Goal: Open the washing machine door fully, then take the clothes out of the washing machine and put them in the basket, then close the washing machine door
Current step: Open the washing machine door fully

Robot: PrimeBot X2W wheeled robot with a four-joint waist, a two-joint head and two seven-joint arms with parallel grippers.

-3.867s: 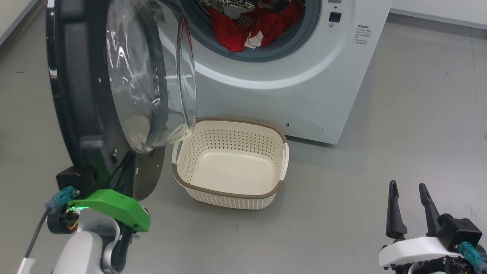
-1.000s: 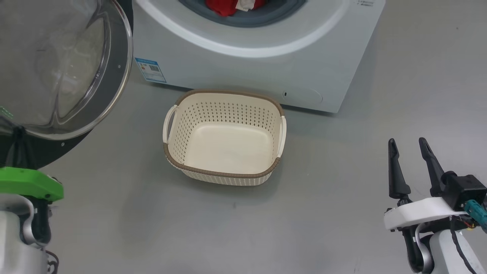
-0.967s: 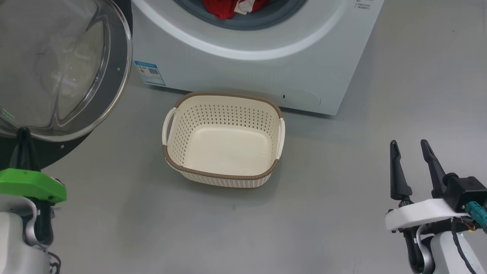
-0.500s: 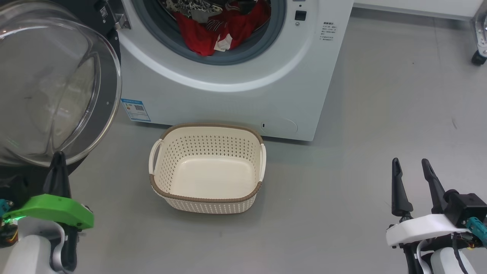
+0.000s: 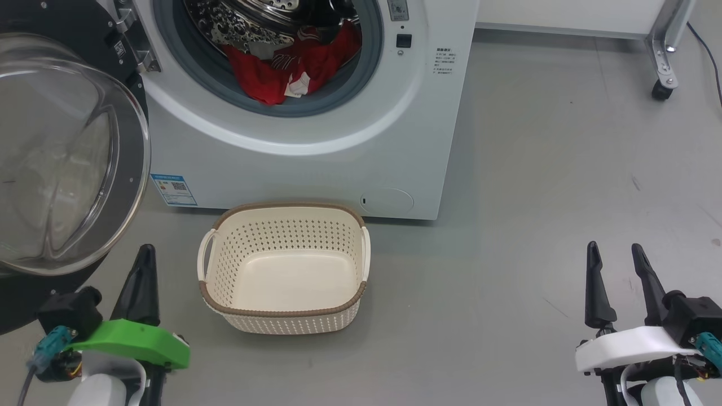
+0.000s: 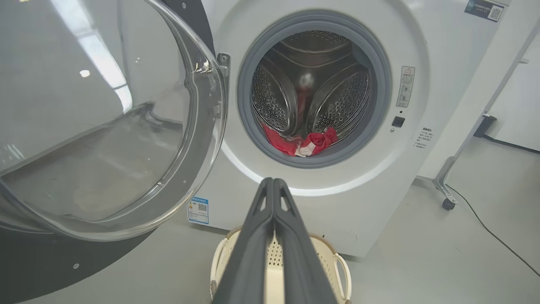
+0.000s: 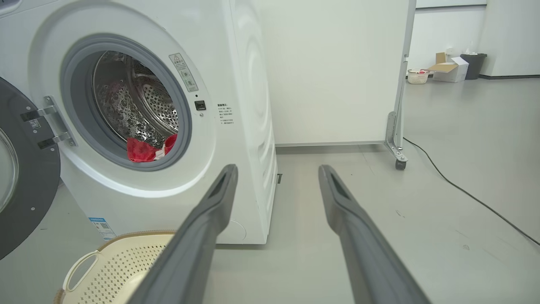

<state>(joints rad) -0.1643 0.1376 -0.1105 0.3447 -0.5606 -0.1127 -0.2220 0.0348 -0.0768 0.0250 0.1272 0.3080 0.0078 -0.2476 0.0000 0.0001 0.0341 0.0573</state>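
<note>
Clothes: the red clothes lie at the drum mouth of the washing machine, well ahead of both grippers.
Door: the washing machine door stands wide open, just beside the left gripper.
Basket: the basket sits on the floor before the machine, between the arms.
Left arm: low, fingers pressed together, holding nothing, pointing at the drum.
Right gripper: low, fingers spread, empty.
</note>
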